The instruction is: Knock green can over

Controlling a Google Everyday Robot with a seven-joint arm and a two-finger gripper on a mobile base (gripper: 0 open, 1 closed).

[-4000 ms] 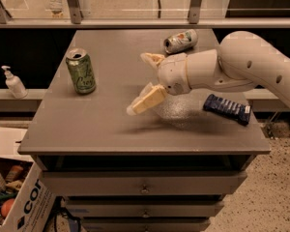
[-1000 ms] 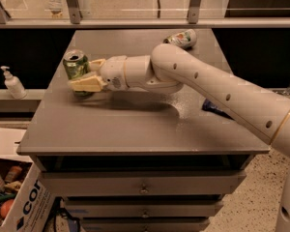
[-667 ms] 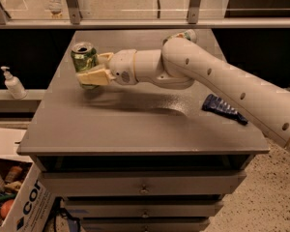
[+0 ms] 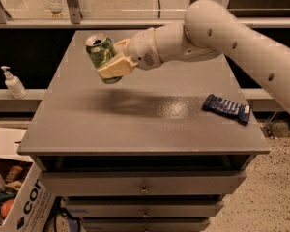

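While the claw (image 4: pixel 108 63) was closed around the green can (image 4: pixel 99 50), the can hung tilted over the left rear of the bench (image 4: pixel 135 129). To finish well, I think it should lower it and release it sideways, away from the blue packet (image 4: pixel 227 108).

My one arm (image 4: pixel 241 37) comes in from the right of my view, thick forearm sloping up and leftward, wrist (image 4: pixel 154 47) near level, gripper (image 4: pixel 106 64) at its left end, over the desk's (image 4: pixel 135 124) far-left part
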